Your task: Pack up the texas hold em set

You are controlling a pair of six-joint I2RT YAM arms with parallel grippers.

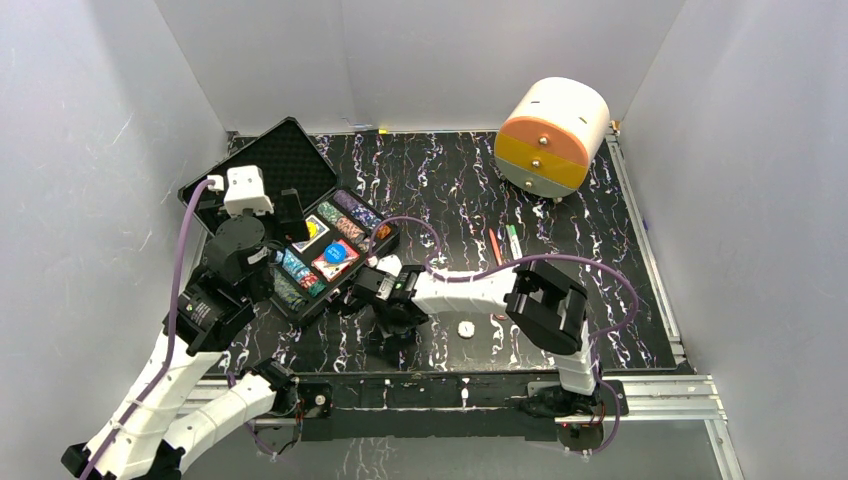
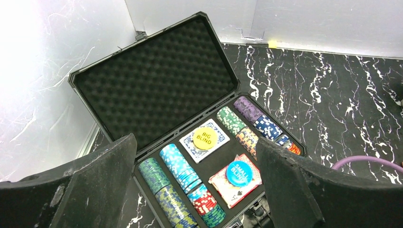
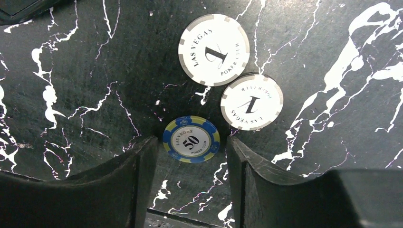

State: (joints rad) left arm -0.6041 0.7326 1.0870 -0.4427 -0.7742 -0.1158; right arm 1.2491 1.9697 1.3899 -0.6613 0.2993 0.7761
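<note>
The black case [image 2: 90, 78] lies open at the left, foam lid tilted back. Its tray holds rows of multicoloured chips [image 2: 178, 166], a yellow BIG BLIND button [image 2: 205, 138] on a blue-backed deck, and a blue SMALL BLIND button [image 2: 239, 173] on the red-backed deck [image 2: 228, 190]. My left gripper [image 2: 195, 142] hovers open above the tray [image 1: 345, 285], holding nothing. On the table, a blue-and-yellow 50 chip [image 3: 191, 139] lies flat at the tips of my open right gripper [image 3: 191, 147], untouched. Two white chips [image 3: 214, 49] [image 3: 252, 101] lie just beyond it.
Another white chip [image 1: 465, 328] lies on the table right of my right gripper [image 1: 388, 338]. A red pen [image 1: 495, 247] and a green pen [image 1: 514, 241] lie mid-table. A big orange-and-white cylinder [image 1: 553, 135] stands at the back right. White walls enclose the table.
</note>
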